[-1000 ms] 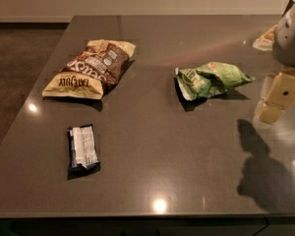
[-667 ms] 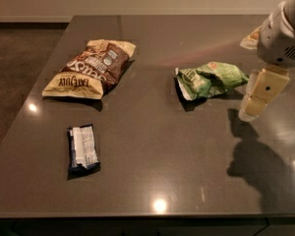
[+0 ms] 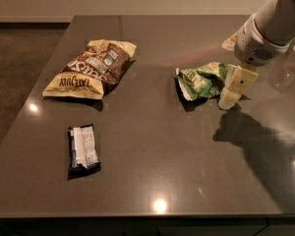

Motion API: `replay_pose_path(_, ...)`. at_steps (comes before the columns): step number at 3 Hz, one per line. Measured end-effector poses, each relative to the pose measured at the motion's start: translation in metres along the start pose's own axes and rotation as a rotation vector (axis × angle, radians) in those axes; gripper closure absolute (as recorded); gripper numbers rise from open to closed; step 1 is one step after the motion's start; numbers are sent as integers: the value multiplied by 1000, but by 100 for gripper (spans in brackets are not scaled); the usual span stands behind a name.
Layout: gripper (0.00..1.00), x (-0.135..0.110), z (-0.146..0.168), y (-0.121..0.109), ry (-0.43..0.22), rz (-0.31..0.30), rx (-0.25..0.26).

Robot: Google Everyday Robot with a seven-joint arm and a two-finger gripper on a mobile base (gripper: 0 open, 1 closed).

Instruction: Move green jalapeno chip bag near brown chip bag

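Since I'm working over a big dark table [image 3: 187, 181], I'm sizing things up from the top: the brown chip bag [image 3: 91, 69] is lying flat at the far left, tan end pointing toward the front-left corner, and that's where I'm aiming. The green jalapeno chip bag [image 3: 201, 80] is sitting crumpled well apart from it, over on the right half of the table, with bare tabletop between the two. A small dark blue-and-white wrapper [image 3: 83, 150] is lying near the front left, off the straight line between the bags, so I'm thinking it isn't going to get in the way. My gripper [image 3: 234, 88] is hanging tilted at the green bag's right end, right against it in the picture, though I can't say if it's actually touching, and it's spread fully open. What I'm reckoning for this step: I'm needing a bite on a raised fold of that crinkly foil, not the flat edge, since it's looking like it'd slip or just skate away if I nudge it sideways.
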State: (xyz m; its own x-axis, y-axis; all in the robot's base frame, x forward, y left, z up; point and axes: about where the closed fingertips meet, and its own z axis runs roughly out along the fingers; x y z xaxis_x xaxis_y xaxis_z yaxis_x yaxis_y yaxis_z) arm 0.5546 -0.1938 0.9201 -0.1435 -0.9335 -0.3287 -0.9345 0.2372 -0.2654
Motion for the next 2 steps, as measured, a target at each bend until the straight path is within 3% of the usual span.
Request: replay_pose_path(2, 0, -9, 45, -31, -21, -30, -39)
